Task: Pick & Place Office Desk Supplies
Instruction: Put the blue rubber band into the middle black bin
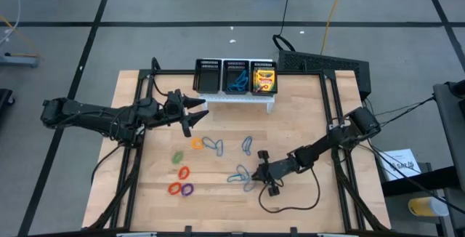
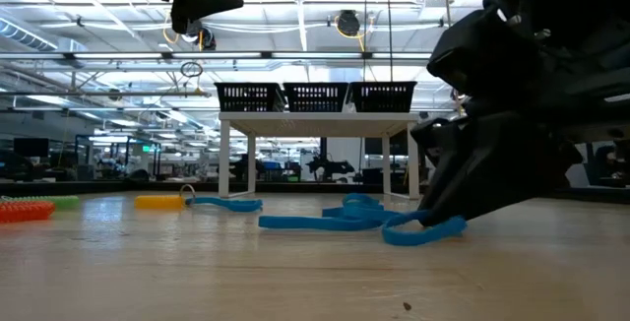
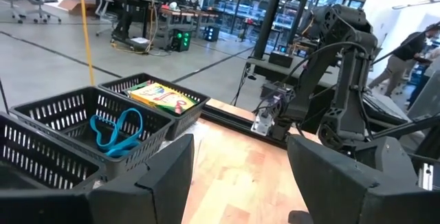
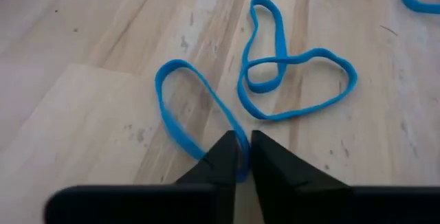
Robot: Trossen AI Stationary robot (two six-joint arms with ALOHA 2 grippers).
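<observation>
Three blue loops lie flat on the table right of centre: one long oval [image 4: 180,107] and two crossed ones [image 4: 292,69]. My right gripper [image 4: 242,159], slanting down, is shut on the long oval's near end; it also shows in the high view [image 1: 256,174]. My left gripper [image 1: 190,113] hangs open in the air by the organiser's left end, holding nothing. More loops lie left of centre: orange [image 1: 197,144], blue [image 1: 214,145], green [image 1: 176,156], red [image 1: 174,188], purple [image 1: 187,190]. A crayon box [image 1: 264,79] and blue loops [image 3: 117,131] sit in the organiser. My right gripper pinches the long blue loop at its end bend [image 4: 240,148] between its two fingertips [image 4: 223,157]. The fingers come slanting down from the table's right side. The band there is a single strand. The remainder of the loop [image 2: 423,230] lies slack on the table.
The black three-compartment mesh organiser [image 1: 208,77] stands on a white stand [image 1: 240,99] at the table's far edge. Another blue loop [image 1: 247,145] lies just beyond the right gripper. A cable [image 1: 290,206] trails on the table near the right arm.
</observation>
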